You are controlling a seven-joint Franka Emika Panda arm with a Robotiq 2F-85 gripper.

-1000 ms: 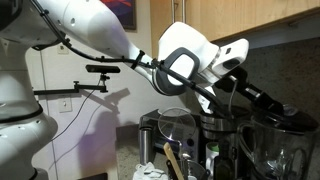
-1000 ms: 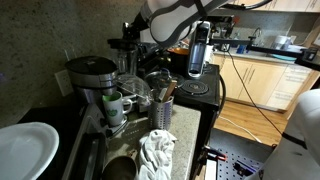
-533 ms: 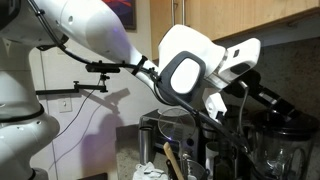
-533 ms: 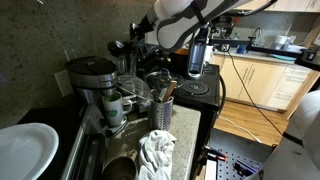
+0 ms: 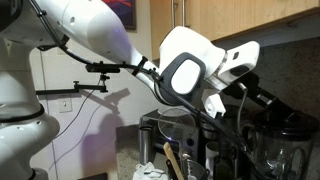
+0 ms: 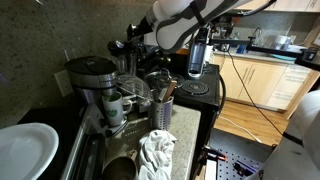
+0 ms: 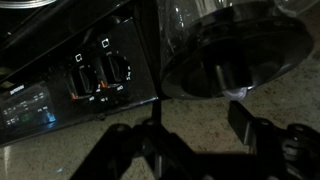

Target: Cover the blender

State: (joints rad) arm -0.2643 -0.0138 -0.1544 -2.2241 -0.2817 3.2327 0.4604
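Observation:
The blender is a clear pitcher (image 5: 284, 152) at the lower right in an exterior view; it also shows behind the coffee maker (image 6: 129, 66). In the wrist view its wide round body (image 7: 232, 48) fills the upper right, dark and blurred. My gripper (image 5: 284, 109) hangs just above the pitcher's rim, and in another exterior view it (image 6: 124, 46) shows as a dark shape over the pitcher. In the wrist view my gripper (image 7: 196, 120) is open, its two dark fingers wide apart with nothing between them. A mesh strainer shows in both exterior views.
A dark black-topped coffee maker (image 6: 90, 76), mugs (image 6: 116, 105), a utensil holder (image 6: 162, 108), a white cloth (image 6: 155, 152) and a white plate (image 6: 25, 150) crowd the counter. A stove control panel (image 7: 100, 80) lies left of the pitcher. A second clear jar (image 5: 178, 126) stands nearby.
A second ago the wrist sat a little to one side and was turned differently. It has moved a little sideways and rotated above the pitcher. My gripper is opening.

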